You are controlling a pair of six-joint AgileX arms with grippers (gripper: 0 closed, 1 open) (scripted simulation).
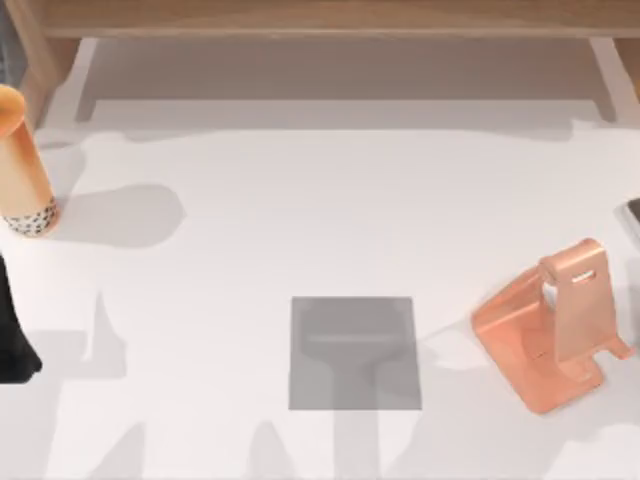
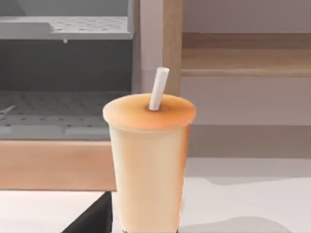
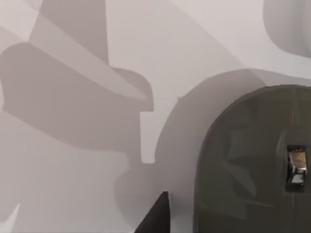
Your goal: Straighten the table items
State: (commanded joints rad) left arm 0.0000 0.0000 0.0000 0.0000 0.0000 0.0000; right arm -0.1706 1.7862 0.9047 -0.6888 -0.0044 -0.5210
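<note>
From above, you see the cup (image 1: 22, 165) standing upright at the table's (image 1: 300, 220) far left edge, tan-orange with a speckled base, well apart from the grey pad (image 1: 354, 352) near the middle and the salmon stand (image 1: 550, 325) toward the right. A dark piece of your left arm (image 1: 12, 335) shows at the left edge just below the cup; you cannot tell how its gripper stands. A dark sliver at the right edge (image 1: 633, 212) may be another item, too cut off to name. From the left wrist, the cup (image 2: 148, 160) sits straight ahead and close, a white straw (image 2: 158, 89) rising from its flat lid. Judge it tall and tippy, smooth-walled, probably light and a little yielding: take it around the mid-body, below the lid, with a moderate squeeze, and keep clear of the straw. A dark finger (image 2: 92, 218) shows low beside it, not touching, holding nothing you can see. From the right wrist, the mouse (image 3: 255, 160) lies flat on the table close under the camera, dark grey, domed, with a small scroll wheel (image 3: 295, 165). Expect it rigid, light and slick on top: pinch across its sides. One dark fingertip (image 3: 155, 216) shows just beside it, apart from it; how wide that gripper stands, you cannot tell.
</note>
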